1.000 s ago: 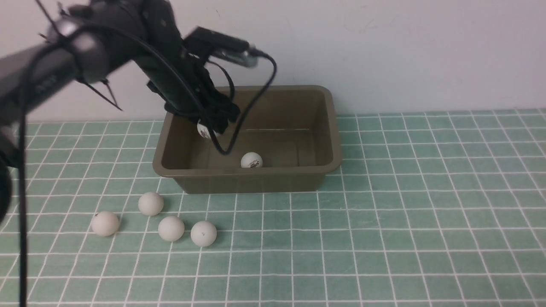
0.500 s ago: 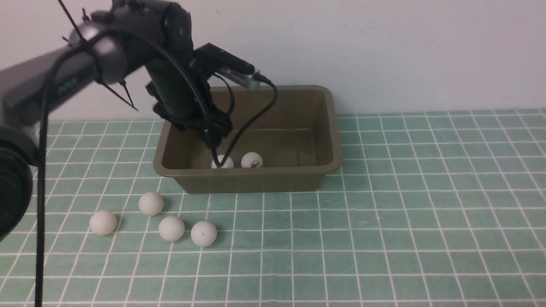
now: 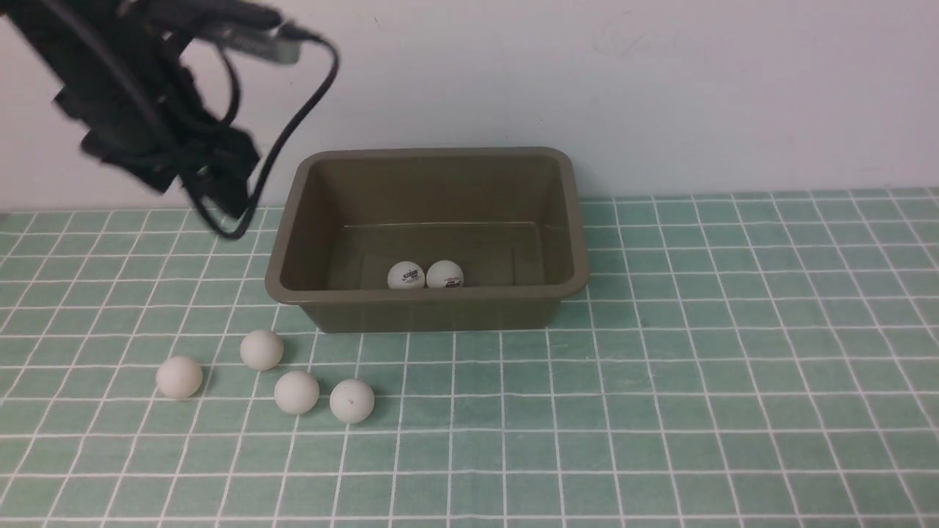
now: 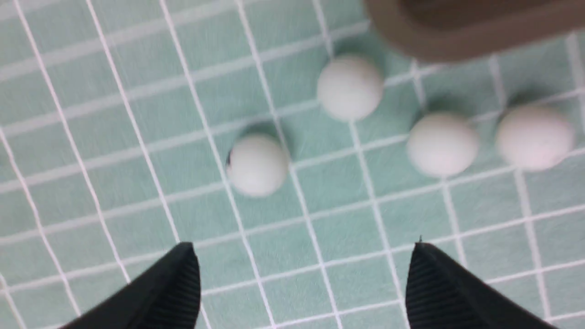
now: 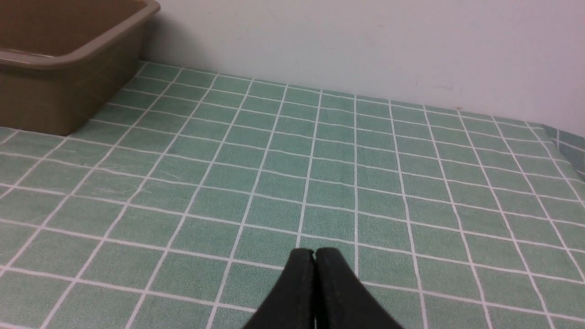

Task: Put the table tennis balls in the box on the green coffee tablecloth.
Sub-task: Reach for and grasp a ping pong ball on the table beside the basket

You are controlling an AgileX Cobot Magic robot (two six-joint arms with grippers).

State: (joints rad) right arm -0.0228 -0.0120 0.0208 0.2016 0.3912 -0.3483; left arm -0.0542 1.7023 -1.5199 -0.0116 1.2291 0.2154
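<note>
The olive-brown box [image 3: 308, 293] stands on the green coffee tablecloth [image 3: 660, 411] near the back wall. Two table tennis balls [image 3: 406, 275] [image 3: 444, 274] lie side by side inside it at the front wall. Several more balls lie on the cloth in front of its left end, the leftmost [image 3: 179, 377] and the rightmost [image 3: 351, 400]. My left gripper [image 3: 213, 192], blurred, hangs high left of the box. In the left wrist view it [image 4: 304, 249] is open and empty above the loose balls [image 4: 257, 164]. My right gripper [image 5: 314, 252] is shut and empty, low over the cloth, out of the front view.
A pale wall runs close behind the box. The box corner [image 5: 68, 64] shows far off in the right wrist view. The cloth's edge [image 5: 564, 137] shows at the far side in the right wrist view. A black cable [image 3: 293, 125] hangs from the left arm.
My left gripper let a ball drop into the box, then rose and swung left out of the box. The dropped ball rolled up beside the first one.
</note>
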